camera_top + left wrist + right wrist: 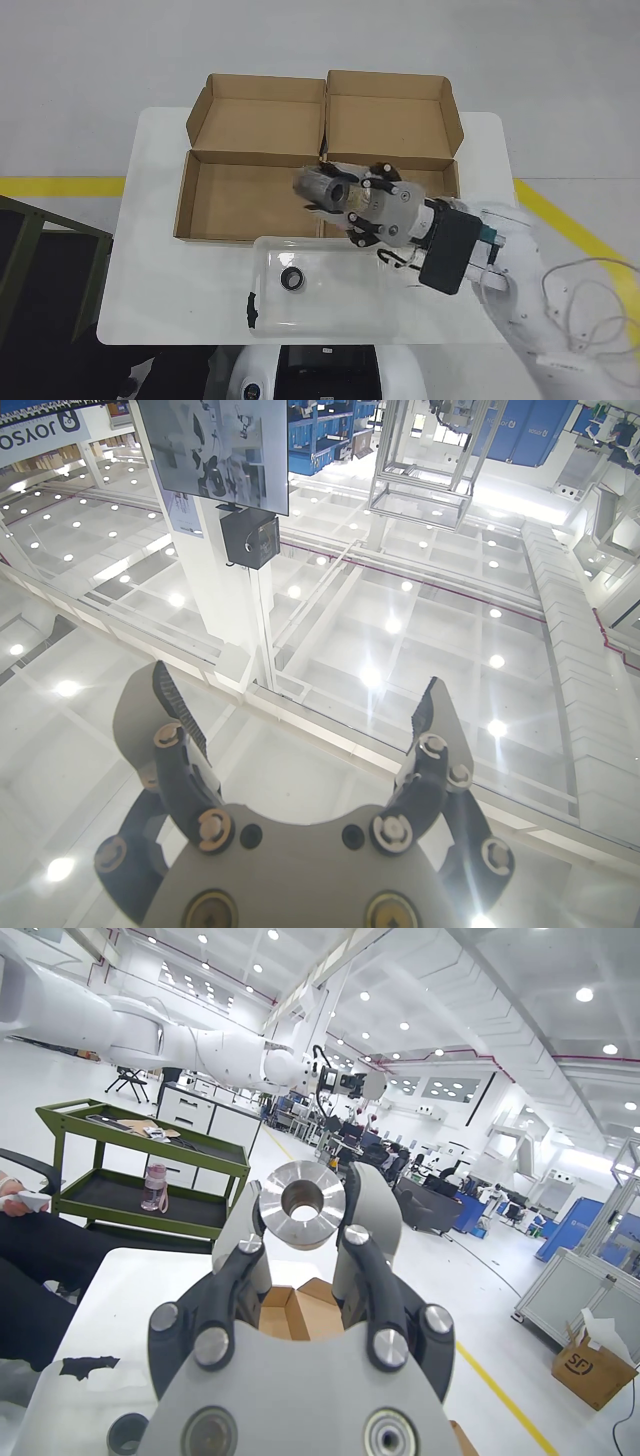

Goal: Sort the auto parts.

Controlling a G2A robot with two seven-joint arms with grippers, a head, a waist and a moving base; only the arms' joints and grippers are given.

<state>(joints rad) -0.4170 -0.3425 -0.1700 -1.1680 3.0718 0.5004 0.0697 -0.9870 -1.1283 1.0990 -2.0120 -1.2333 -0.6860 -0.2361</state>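
A: Our right pincer point(306, 1178) clamps the shiny steel ring point(300, 1230), held above the open brown cardboard boxes point(240, 200).
B: Carrying step, we judge; next we lower and release. Our left pincer point(296, 672) gapes, idle.

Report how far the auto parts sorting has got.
Done: no part is visible in the left brown cardboard box; the right brown cardboard box is partly hidden. In hand: the right hand grips a thick silver metal ring above the boxes. Left: a black ring lies in the clear plastic tub.
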